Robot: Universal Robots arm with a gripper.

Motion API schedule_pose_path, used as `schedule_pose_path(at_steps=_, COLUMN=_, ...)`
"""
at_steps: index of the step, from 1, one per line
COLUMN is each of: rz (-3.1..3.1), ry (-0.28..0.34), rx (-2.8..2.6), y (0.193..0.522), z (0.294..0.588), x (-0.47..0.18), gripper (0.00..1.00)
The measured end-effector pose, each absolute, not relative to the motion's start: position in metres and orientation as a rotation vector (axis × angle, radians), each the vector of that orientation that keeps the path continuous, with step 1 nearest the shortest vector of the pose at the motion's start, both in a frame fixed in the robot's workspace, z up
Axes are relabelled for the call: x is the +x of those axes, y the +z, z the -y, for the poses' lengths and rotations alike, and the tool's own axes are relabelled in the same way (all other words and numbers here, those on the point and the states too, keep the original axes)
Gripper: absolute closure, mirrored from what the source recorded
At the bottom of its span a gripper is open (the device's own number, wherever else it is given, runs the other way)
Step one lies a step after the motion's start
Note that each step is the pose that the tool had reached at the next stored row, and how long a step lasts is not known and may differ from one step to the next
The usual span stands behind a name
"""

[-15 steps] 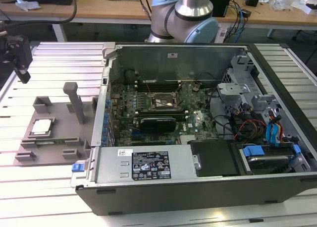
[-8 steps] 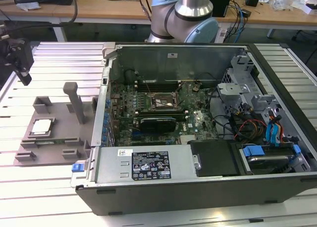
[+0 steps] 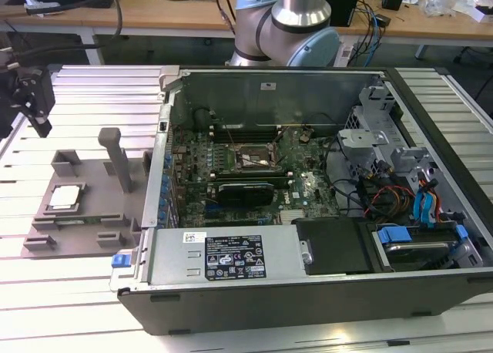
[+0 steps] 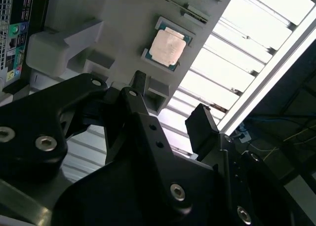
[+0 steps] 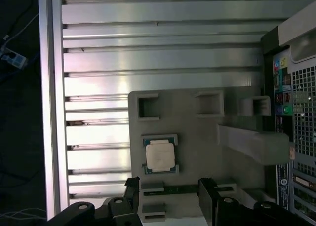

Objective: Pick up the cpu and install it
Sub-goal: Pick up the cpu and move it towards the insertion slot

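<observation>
Computer case lies open on the slatted table, your biggest landmark. The grey tray sits just beside it, on the exterior view's left. Your gripper hangs above that tray, jaws part open with nothing between them. You'll find the cpu lying flat in its square recess on the tray, untouched.
</observation>
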State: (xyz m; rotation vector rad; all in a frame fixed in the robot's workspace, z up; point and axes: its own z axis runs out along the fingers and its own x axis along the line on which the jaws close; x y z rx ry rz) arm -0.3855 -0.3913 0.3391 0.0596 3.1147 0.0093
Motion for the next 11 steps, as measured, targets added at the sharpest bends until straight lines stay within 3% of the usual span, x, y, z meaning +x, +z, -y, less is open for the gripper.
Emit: schedule_pose_path(at_steps=11, rz=-3.115, ry=0.009, rx=0.06, y=0.328, z=0.391, x=-0.386, gripper=0.4)
